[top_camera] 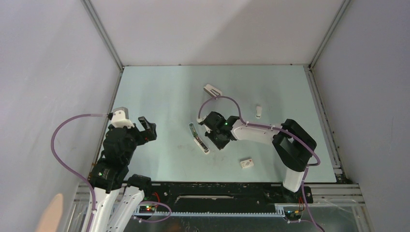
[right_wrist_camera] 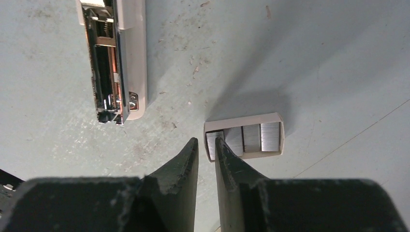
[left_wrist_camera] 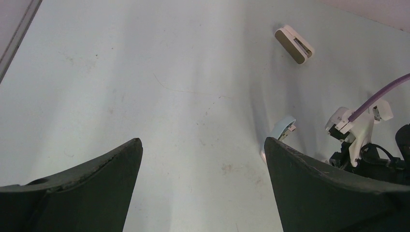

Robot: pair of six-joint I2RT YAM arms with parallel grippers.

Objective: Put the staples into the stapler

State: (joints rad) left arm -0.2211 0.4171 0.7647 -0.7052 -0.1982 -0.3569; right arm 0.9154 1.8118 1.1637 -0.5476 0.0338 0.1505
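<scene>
Left pincer (left_wrist_camera: pixel 203 141): one, hanging over the bare table (top_camera: pixel 159 92), left of everything else. Its two fingers (left_wrist_camera: pixel 96 186) stand wide apart with nothing between them.
Staplers, counted: three.
Stapler (right_wrist_camera: pixel 116 58): the slim pale one, lying swung open near the table's middle with its shiny metal channel facing up.
Staples (right_wrist_camera: pixel 251 137): just right of the stapler and apart from it, lying in one small white tray (right_wrist_camera: pixel 241 120). I count four grey ribbed sections side by side, though I am not sure of the seams.
Right pincer (right_wrist_camera: pixel 206 147): one, low over the tray's left end. My two fingers are only a thin slit apart and I see nothing between them. One tip covers the tray's edge; I cannot tell if it touches.
Wedge stapler (top_camera: pixel 212 90): one, farther back.
White box (top_camera: pixel 246 164): one, with a red mark, nearer my base.
Far white stapler (top_camera: pixel 259 111): one, lying alone to the right.
</scene>
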